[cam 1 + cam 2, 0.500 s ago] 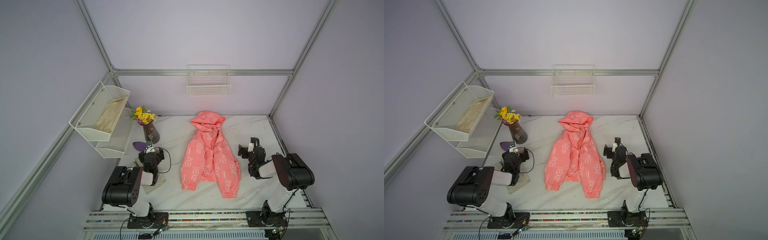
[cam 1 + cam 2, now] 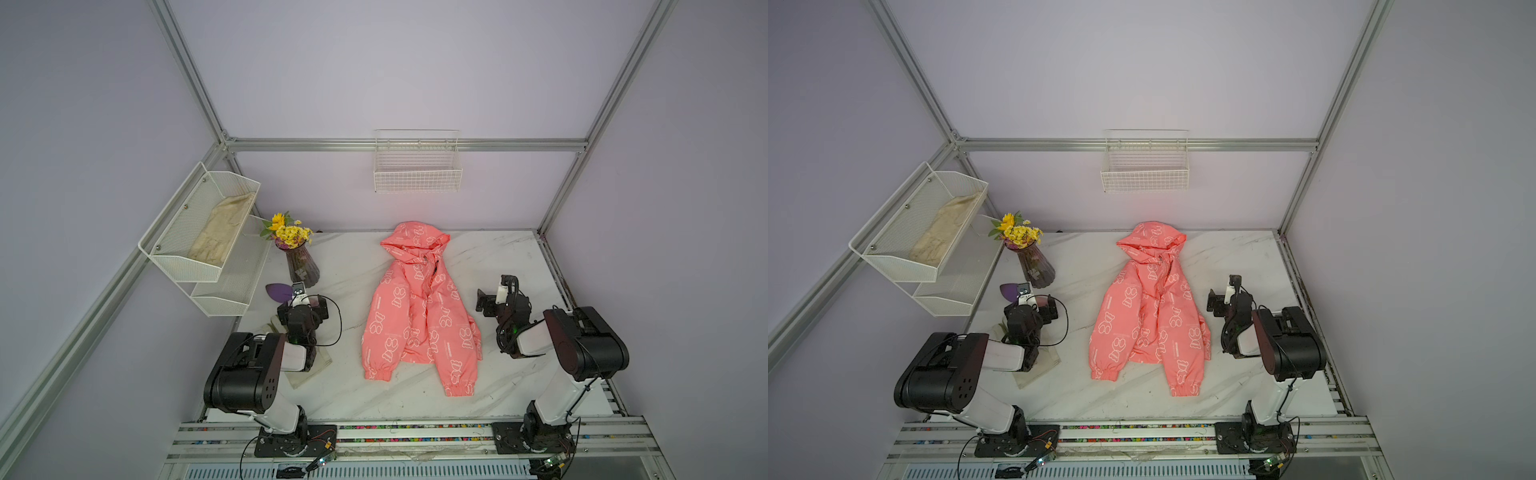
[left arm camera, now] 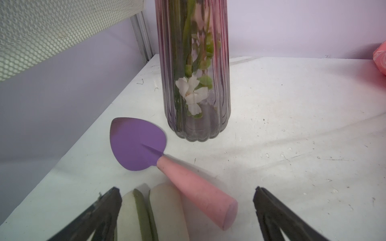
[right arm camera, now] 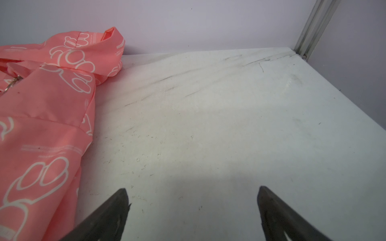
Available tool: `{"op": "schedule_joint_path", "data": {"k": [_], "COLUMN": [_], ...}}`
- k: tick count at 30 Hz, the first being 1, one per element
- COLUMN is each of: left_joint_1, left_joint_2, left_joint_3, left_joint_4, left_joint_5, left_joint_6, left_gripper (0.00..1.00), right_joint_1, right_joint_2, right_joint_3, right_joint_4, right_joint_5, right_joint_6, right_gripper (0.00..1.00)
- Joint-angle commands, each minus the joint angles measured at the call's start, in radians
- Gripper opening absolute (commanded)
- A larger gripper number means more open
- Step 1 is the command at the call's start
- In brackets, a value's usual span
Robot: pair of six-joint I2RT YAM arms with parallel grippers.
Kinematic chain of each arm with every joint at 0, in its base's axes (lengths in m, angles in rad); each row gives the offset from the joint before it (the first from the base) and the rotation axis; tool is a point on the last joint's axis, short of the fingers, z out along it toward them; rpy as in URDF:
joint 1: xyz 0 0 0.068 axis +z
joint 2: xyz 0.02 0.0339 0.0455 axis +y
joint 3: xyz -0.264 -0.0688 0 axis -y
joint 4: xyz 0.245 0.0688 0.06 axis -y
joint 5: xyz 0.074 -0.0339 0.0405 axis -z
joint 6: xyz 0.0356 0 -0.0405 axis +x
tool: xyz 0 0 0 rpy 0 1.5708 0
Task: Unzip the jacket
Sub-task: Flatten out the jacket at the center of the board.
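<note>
Now apparently zipped, the soft, light jacket [image 2: 419, 307] lies flat mid-tabletop [image 2: 498, 257] between left arm [image 2: 249, 374] and right arm [image 2: 582, 345], jaws wide and empty on both, its small zipper pull [image 4: 13, 82] at the collar looking the spot to pinch.

The coral-pink hooded jacket [image 2: 419, 316], printed with white bear outlines, is lying flat, centred on the bench [image 2: 503, 257], hood pointing toward the back edge, zipper pull [image 4: 12, 83] sitting at the collar.
</note>
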Motion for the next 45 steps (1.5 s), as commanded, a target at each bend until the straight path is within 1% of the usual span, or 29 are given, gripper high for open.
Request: {"op": "schedule_joint_path", "data": {"k": [1, 4, 11, 12, 13, 14, 15, 16, 17, 18, 19, 20, 21, 22, 23, 25, 28, 31, 32, 33, 35, 37, 38, 41, 45], "left_joint_1": [0.005, 0.005, 0.000, -0.020, -0.055, -0.104, -0.158, -0.222, -0.290, -0.336, -0.373, -0.400, -0.411, -0.414, -0.413, -0.415, -0.415, -0.415, -0.414, -0.414, -0.414, -0.414, -0.414, -0.413, -0.413], "left_joint_2": [0.007, 0.006, 0.002, -0.010, -0.047, -0.103, -0.179, -0.258, -0.323, -0.370, -0.412, -0.441, -0.453, -0.462, -0.462, -0.440, -0.362, -0.247, -0.205, -0.172, -0.064, 0.019, 0.061, 0.169, 0.244], "left_joint_3": [0.047, 0.047, 0.040, 0.033, 0.022, 0.024, 0.042, 0.076, 0.117, 0.150, 0.192, 0.235, 0.274, 0.323, 0.364, 0.428, 0.545, 0.680, 0.724, 0.761, 0.854, 0.927, 0.963, 1.029, 1.066], "left_joint_4": [0.050, 0.050, 0.063, 0.075, 0.075, 0.029, -0.061, -0.182, -0.300, -0.411, -0.546, -0.679, -0.776, -0.881, -0.974, -1.050, -1.153, -1.253, -1.282, -1.303, -1.369, -1.413, -1.450, -1.515, -1.564], "left_joint_5": [-0.006, -0.007, -0.012, -0.037, -0.085, -0.183, -0.247, -0.292, -0.327, -0.337, -0.343, -0.340, -0.330, -0.287, -0.215, -0.107, 0.003, 0.091, 0.137, 0.180, 0.334, 0.441, 0.477, 0.525, 0.543], "left_joint_6": [0.018, 0.019, 0.030, 0.052, 0.080, 0.110, 0.122, 0.131, 0.122, 0.097, 0.038, -0.027, -0.075, -0.126, -0.144, -0.153, -0.206, -0.223, -0.224, -0.219, -0.193, -0.180, -0.184, -0.196, -0.204], "left_gripper": [1.00, 1.00, 1.00, 1.00, 1.00, 1.00, 1.00, 1.00, 1.00, 1.00, 1.00, 1.00, 1.00, 1.00, 1.00, 1.00, 1.00, 1.00, 1.00, 1.00, 1.00, 1.00, 1.00, 1.00, 1.00], "right_joint_1": [-0.004, -0.021, -0.022, -0.022, -0.018, -0.008, 0.001, 0.006, 0.006, 0.005, 0.005, 0.005, 0.005, 0.005, 0.004, 0.011, 0.030, 0.060, 0.076, 0.090, 0.121, 0.136, 0.138, 0.140, 0.152], "right_joint_2": [0.016, 0.017, 0.012, 0.003, -0.043, -0.125, -0.197, -0.266, -0.334, -0.384, -0.429, -0.447, -0.447, -0.432, -0.410, -0.357, -0.268, -0.150, -0.111, -0.078, -0.013, 0.040, 0.069, 0.123, 0.152], "right_joint_3": [0.029, 0.035, 0.035, 0.028, 0.008, 0.003, 0.010, 0.022, 0.037, 0.052, 0.083, 0.129, 0.177, 0.238, 0.293, 0.372, 0.447, 0.527, 0.559, 0.582, 0.628, 0.667, 0.687, 0.728, 0.751], "right_joint_4": [0.011, -0.006, -0.008, 0.022, 0.029, -0.046, -0.122, -0.192, -0.258, -0.302, -0.376, -0.478, -0.571, -0.666, -0.751, -0.836, -0.882, -0.931, -0.957, -0.981, -1.021, -1.056, -1.076, -1.130, -1.191], "right_joint_5": [0.035, 0.017, 0.015, 0.020, 0.010, 0.003, 0.020, 0.046, 0.032, 0.010, -0.037, -0.100, -0.136, -0.169, -0.221, -0.324, -0.436, -0.530, -0.555, -0.569, -0.594, -0.602, -0.611, -0.620, -0.598], "right_joint_6": [0.023, 0.036, 0.032, 0.020, 0.006, -0.009, -0.013, 0.017, 0.089, 0.100, 0.103, 0.111, 0.132, 0.166, 0.198, 0.249, 0.314, 0.338, 0.337, 0.332, 0.319, 0.320, 0.322, 0.320, 0.290], "right_gripper": [0.97, 0.97, 0.97, 0.97, 0.97, 0.97, 0.97, 0.97, 0.97, 0.97, 0.97, 0.97, 0.97, 0.97, 0.97, 0.95, 0.95, 0.94, 0.94, 0.93, 0.92, 0.91, 0.90, 0.87, 0.84]}}
